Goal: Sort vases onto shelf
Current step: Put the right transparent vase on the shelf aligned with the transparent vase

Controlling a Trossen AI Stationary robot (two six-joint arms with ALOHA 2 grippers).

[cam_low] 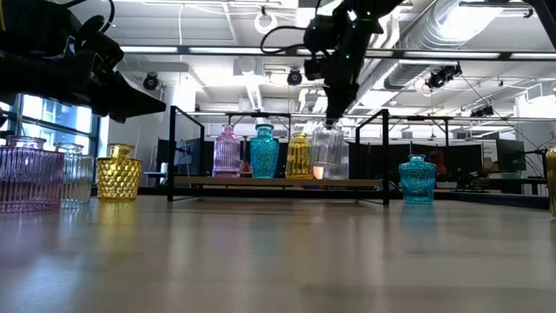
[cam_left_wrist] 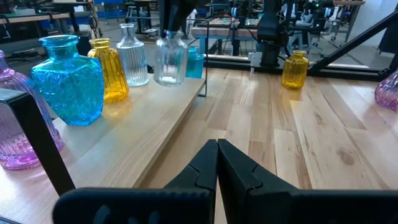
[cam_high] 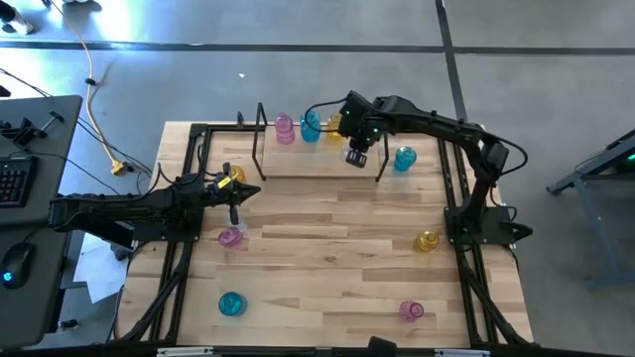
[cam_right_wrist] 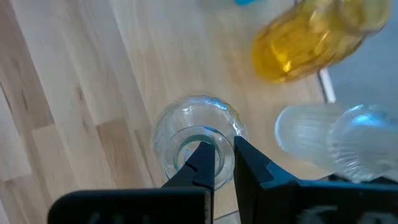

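High: my right fingers [cam_high: 356, 157] stood over the shelf [cam_high: 298, 171] | Low: clear vase [cam_low: 329, 153] upright directly beneath, on the shelf beside the yellow one [cam_low: 299, 156] | Right wrist: fingers pinched its rim, one inside | Left wrist: left fingers [cam_left_wrist: 217, 163] closed, empty, farther off.

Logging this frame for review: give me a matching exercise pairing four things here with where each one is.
Things:
1. clear vase
2. left tool
3. teal vase
4. yellow vase

Places:
A. table front, left part
B. gripped at its rim by the right tool, on the shelf
C. shut and empty, over the table's left side
D. beside the right arm's base

Pairs: 1-B, 2-C, 3-A, 4-D
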